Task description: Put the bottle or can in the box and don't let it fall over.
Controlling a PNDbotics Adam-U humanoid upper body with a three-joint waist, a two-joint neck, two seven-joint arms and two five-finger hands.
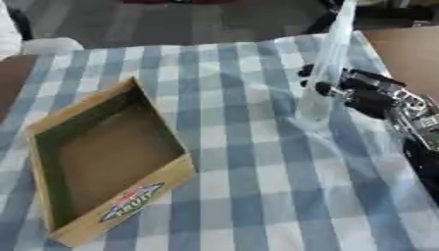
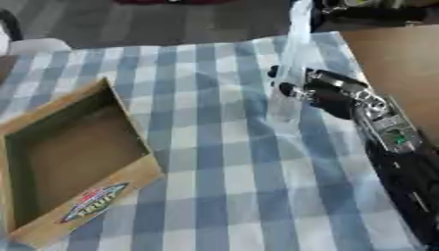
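Observation:
A tall clear plastic bottle point(image 1: 327, 63) stands upright on the blue-and-white checked cloth at the right, its base on the cloth. My right hand point(image 1: 370, 96) comes in from the right edge, and its dark fingers point(image 1: 310, 72) stand open at the lower part of the bottle. A shallow open cardboard box point(image 1: 130, 200) with a coloured label on its near wall lies at the left, a good way from the bottle. Nothing is inside the box. My left hand shows in neither view.
The checked cloth point(image 1: 231, 196) lies between box and bottle. A bare brown surface point(image 1: 411, 54) adjoins the cloth at the upper right. A white rounded object point(image 1: 50, 45) sits past the table's far left edge, with dark floor beyond.

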